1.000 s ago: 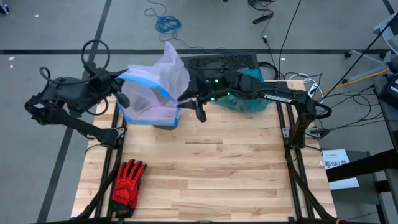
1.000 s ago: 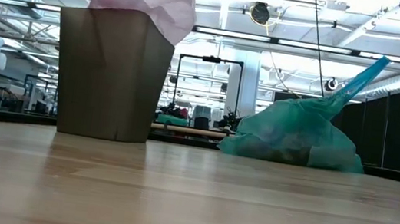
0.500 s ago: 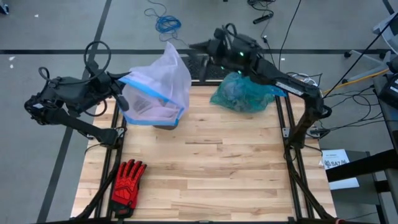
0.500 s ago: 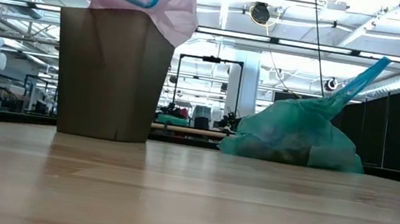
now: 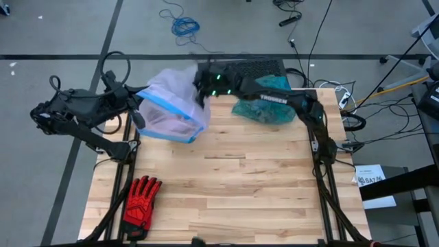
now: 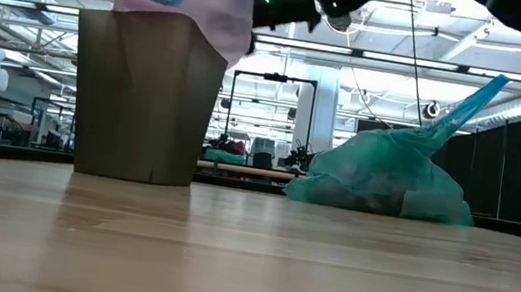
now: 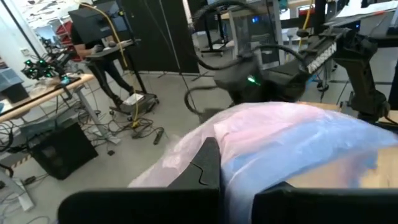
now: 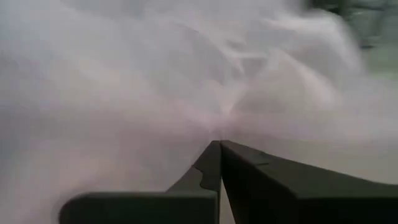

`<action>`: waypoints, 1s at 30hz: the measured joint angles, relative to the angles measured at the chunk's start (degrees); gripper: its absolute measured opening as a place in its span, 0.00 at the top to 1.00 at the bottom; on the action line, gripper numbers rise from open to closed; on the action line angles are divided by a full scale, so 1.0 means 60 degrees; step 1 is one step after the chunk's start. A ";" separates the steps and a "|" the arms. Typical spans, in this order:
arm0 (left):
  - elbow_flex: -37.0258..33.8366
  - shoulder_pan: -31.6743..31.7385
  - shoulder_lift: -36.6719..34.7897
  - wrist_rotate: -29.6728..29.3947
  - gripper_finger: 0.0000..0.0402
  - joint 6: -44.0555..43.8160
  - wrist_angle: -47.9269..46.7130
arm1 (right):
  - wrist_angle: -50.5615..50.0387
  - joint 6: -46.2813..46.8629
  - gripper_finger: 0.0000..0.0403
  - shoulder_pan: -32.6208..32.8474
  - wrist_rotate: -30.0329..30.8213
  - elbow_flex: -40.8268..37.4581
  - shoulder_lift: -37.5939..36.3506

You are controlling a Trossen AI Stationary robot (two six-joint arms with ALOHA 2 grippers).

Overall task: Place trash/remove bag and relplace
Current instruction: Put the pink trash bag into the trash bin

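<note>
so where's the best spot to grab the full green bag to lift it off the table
Probably the twisted neck of the green bag, which sticks up and slants to one side above the bulging body. Come from above on that side: it is the only narrow, gathered part, while the lumpy body looks too wide and slack for the fingers.

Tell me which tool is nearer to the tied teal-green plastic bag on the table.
Right. The right tool sits just beside the tied teal-green plastic bag, pinching the pale lilac bag. The left tool grips that lilac bag's far side, farther away.
</note>
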 joint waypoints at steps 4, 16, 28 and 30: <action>0.0000 -0.0104 0.0000 0.0000 1.00 -0.0004 -0.0005 | -0.0437 0.0175 1.00 0.0447 0.0070 0.0007 0.0063; 0.0000 -0.0549 0.0146 -0.0006 1.00 -0.0179 -0.0013 | -0.2199 0.0938 1.00 0.0871 0.0060 0.0047 0.0271; 0.0000 -0.1198 0.0142 -0.0016 1.00 -0.0331 -0.0013 | -0.4381 0.1031 1.00 0.2581 -0.0181 -0.0007 0.0129; 0.0000 -0.1303 0.0142 -0.0019 1.00 -0.0333 -0.0003 | -0.4274 0.0991 1.00 0.2823 -0.0035 -0.0007 0.0129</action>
